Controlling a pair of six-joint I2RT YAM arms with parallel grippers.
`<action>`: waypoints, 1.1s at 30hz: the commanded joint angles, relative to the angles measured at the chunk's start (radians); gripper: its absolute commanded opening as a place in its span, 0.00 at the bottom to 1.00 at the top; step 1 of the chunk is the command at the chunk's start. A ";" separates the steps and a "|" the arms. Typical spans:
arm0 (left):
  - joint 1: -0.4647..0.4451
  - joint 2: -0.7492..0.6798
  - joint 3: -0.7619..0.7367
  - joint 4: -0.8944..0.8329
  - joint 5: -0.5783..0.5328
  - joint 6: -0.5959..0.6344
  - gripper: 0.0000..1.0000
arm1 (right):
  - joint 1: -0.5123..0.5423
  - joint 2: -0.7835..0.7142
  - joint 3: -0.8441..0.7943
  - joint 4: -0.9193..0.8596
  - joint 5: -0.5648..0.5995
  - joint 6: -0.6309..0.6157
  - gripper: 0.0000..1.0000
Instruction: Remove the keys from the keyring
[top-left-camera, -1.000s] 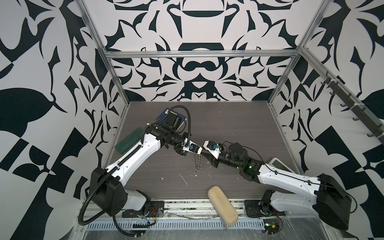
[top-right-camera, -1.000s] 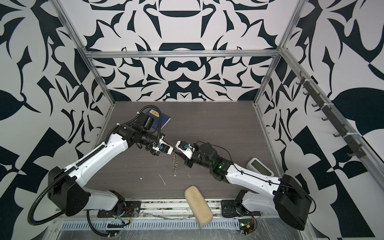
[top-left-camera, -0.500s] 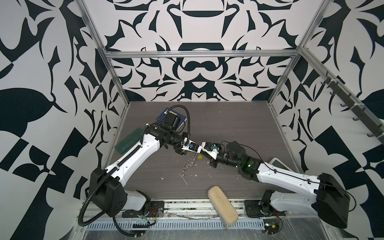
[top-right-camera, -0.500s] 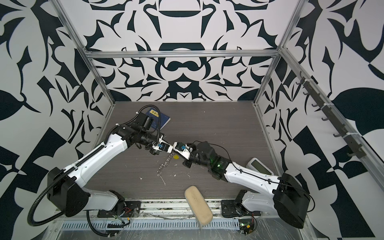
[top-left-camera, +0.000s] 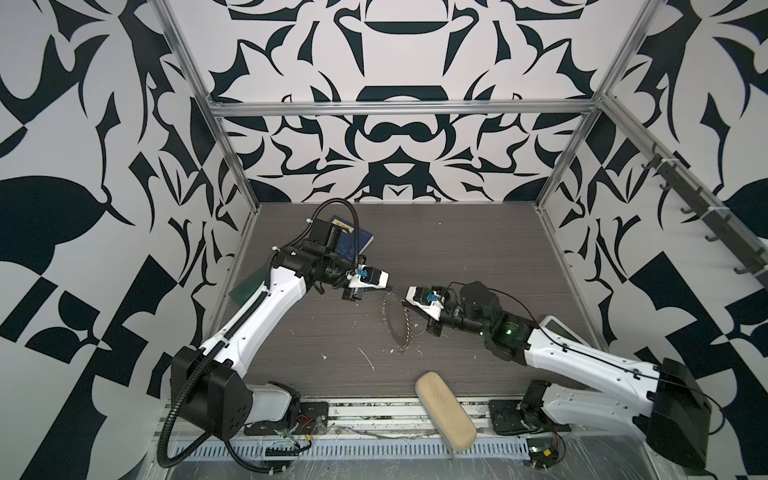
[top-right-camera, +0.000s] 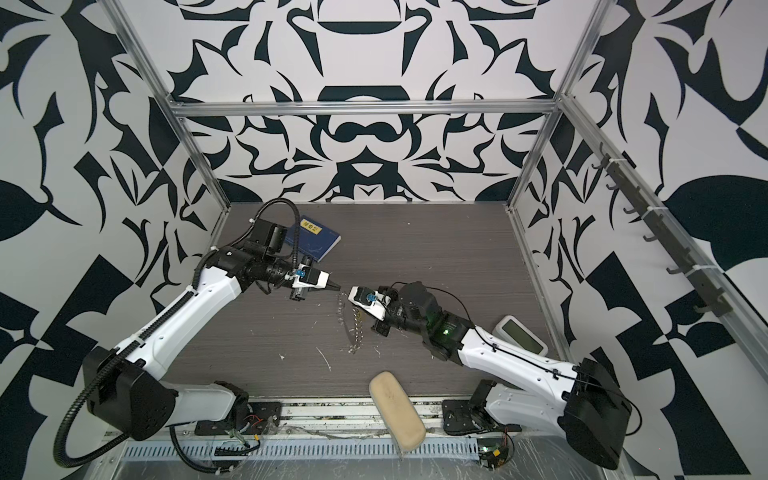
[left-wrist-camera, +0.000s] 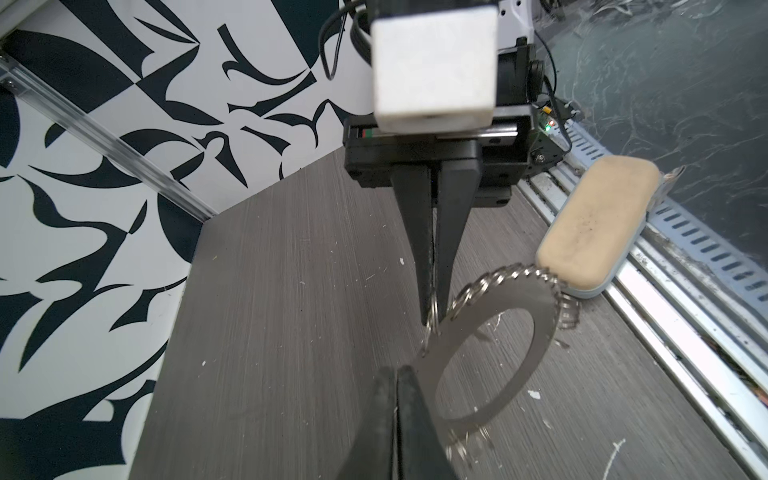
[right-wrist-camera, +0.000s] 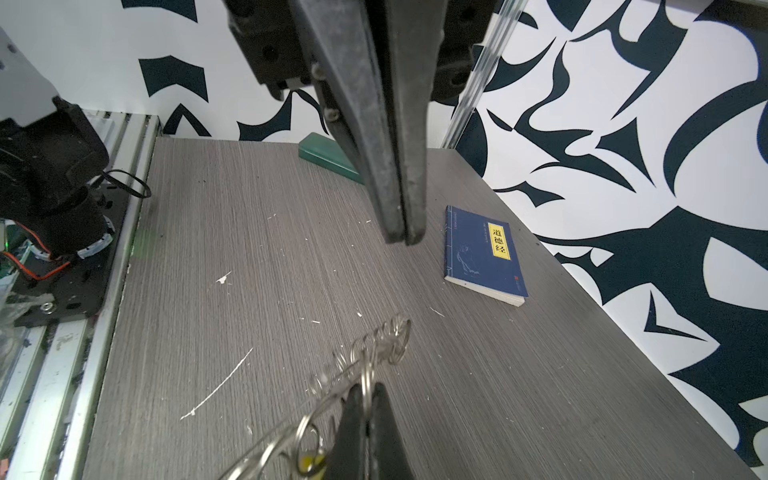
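Grey keyring (left-wrist-camera: 515, 297), rim pinched by right gripper (left-wrist-camera: 434, 316)

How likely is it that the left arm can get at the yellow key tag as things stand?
Probably not cleanly. The yellow key tag sits right beside the right pincer, which grips a ring on the keyring, and the wire rings crowd it. The left pincer is close, nothing between, but shut.

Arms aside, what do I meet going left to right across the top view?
green box → blue book → keyring, hanging in the air → tan pouch → white gadget with a screen
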 joint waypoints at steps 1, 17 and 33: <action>-0.003 0.023 0.012 -0.054 0.082 -0.005 0.08 | -0.002 -0.019 0.061 0.037 -0.008 -0.013 0.00; -0.055 0.042 -0.007 -0.025 0.040 -0.054 0.21 | -0.003 0.027 0.107 0.052 0.005 0.006 0.00; -0.075 0.103 0.032 0.003 0.005 -0.133 0.04 | -0.001 0.034 0.126 0.069 0.018 0.004 0.00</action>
